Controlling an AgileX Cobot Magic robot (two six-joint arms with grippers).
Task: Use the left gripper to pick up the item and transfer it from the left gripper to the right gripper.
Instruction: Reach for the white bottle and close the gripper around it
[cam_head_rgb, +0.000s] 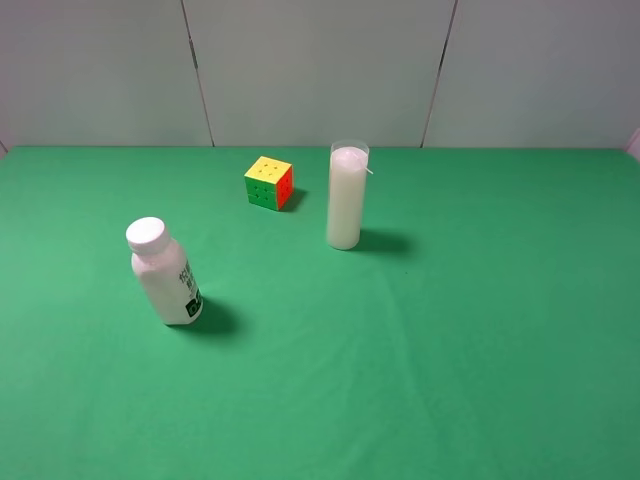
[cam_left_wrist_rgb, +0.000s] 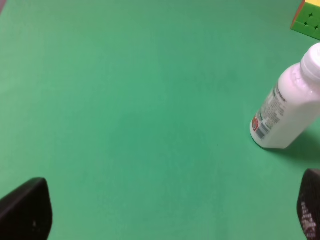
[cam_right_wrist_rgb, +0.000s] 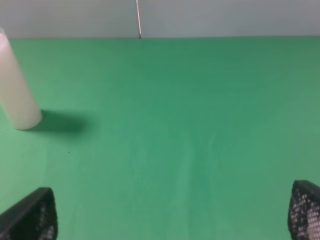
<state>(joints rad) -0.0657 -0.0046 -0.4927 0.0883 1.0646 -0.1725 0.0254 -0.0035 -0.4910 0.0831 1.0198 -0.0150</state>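
Progress on the task was judged to be nil at this moment. The item, a small white bottle with a round white cap and a printed label, was found standing on its base on the green table cover, toward the left of the exterior high view and well apart from the other objects. No arm was visible in that view. In the left wrist view the left gripper was recorded with its jaws spread wide and nothing between them; only the two dark fingertips were seen at the edges of the picture, above bare cloth, with the bottle off to one side and clear of both fingers. The right gripper was likewise noted spread wide and empty, and the bottle was not seen in its wrist view at all. A coloured puzzle cube and a tall white candle in clear glass were observed farther back on the cover, each apart from the bottle. Every step was therefore assessed as outstanding: the left gripper had yet to be aligned with the bottle and closed on it, the lift had not been made, and the handover to the right gripper was not begun.
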